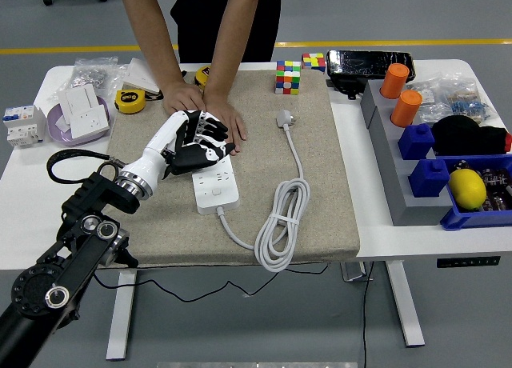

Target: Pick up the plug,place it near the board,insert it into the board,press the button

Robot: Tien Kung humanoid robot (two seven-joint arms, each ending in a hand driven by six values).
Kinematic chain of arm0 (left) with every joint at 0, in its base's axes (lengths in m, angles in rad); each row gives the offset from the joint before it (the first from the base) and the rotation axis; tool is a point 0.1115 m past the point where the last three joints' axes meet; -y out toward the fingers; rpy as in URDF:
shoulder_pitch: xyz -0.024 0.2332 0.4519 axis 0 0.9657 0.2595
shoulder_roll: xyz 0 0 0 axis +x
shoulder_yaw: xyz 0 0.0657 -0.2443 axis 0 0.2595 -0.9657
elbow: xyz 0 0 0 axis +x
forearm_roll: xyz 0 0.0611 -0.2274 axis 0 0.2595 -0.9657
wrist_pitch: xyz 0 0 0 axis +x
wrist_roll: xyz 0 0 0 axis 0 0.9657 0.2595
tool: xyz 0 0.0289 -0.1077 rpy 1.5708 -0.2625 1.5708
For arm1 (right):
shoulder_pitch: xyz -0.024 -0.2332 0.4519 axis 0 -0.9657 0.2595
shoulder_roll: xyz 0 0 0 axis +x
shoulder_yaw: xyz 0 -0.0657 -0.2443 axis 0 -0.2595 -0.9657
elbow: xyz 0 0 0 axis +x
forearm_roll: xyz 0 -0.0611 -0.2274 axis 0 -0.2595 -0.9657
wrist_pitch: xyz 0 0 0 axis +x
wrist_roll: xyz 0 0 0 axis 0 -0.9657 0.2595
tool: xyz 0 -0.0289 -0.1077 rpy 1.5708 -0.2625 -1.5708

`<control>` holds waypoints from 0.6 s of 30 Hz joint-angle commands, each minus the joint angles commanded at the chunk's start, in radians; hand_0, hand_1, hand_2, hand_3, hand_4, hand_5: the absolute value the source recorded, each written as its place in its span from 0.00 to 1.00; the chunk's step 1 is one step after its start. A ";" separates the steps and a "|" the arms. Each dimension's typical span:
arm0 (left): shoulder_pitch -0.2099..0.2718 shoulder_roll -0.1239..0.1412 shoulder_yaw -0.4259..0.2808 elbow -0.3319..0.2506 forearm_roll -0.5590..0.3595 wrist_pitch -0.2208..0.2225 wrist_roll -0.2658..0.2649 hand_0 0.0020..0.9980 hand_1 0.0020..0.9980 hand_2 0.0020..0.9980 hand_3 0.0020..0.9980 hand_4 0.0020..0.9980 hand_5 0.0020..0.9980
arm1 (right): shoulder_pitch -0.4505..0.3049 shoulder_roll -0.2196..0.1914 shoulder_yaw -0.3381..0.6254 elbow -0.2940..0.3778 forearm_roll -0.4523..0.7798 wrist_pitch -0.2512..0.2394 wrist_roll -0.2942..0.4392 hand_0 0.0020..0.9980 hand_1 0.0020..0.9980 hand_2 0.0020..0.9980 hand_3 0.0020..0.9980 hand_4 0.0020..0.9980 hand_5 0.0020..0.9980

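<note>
The robot's left hand grips the black plug with curled fingers, holding it over the far half of the white board, at ten o'clock on the beige mat. A person's two hands press the board's far end at twelve o'clock. The board's white cable lies coiled toward four o'clock on the worktop.

Power strip: lying on the mat, left of centre.
Coiled cable: sitting right of it.
Cube puzzle: standing at the mat's far edge.
Bins: resting on the table, right.
</note>
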 joint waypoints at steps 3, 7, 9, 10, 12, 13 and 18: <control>-0.009 -0.007 -0.008 0.031 -0.122 0.007 -0.005 0.50 0.63 0.57 0.55 0.91 0.21 | 0.000 0.001 -0.002 0.000 0.002 0.000 0.001 0.82 0.75 0.74 0.76 1.00 0.81; -0.035 -0.013 -0.018 0.101 -0.098 0.035 0.015 0.79 0.86 0.83 0.85 0.99 0.28 | 0.001 0.000 -0.003 0.000 0.003 0.000 0.001 0.82 0.75 0.74 0.76 1.00 0.81; -0.045 -0.016 -0.025 0.128 -0.038 0.046 0.026 0.79 0.86 0.83 0.85 0.99 0.28 | 0.001 0.000 -0.003 0.000 0.003 0.000 0.001 0.82 0.75 0.74 0.76 1.00 0.81; -0.049 -0.017 -0.030 0.141 0.002 0.051 0.032 0.91 0.97 0.94 0.92 1.00 0.28 | 0.001 0.000 -0.003 0.000 0.004 0.000 0.001 0.82 0.75 0.74 0.76 1.00 0.81; -0.062 -0.021 -0.041 0.172 0.081 0.066 0.047 0.91 0.97 0.94 0.92 1.00 0.28 | 0.001 -0.001 -0.002 0.000 0.003 0.000 0.000 0.82 0.75 0.74 0.76 1.00 0.81; -0.068 -0.022 -0.045 0.186 0.126 0.074 0.055 0.91 0.97 0.94 0.92 1.00 0.28 | 0.001 -0.001 -0.002 0.000 0.004 0.000 0.000 0.82 0.75 0.74 0.76 1.00 0.81; -0.088 -0.030 -0.064 0.231 0.329 0.089 0.071 1.00 1.00 0.98 0.93 1.00 0.26 | 0.001 -0.001 -0.002 0.000 0.004 0.000 0.000 0.82 0.75 0.74 0.76 1.00 0.81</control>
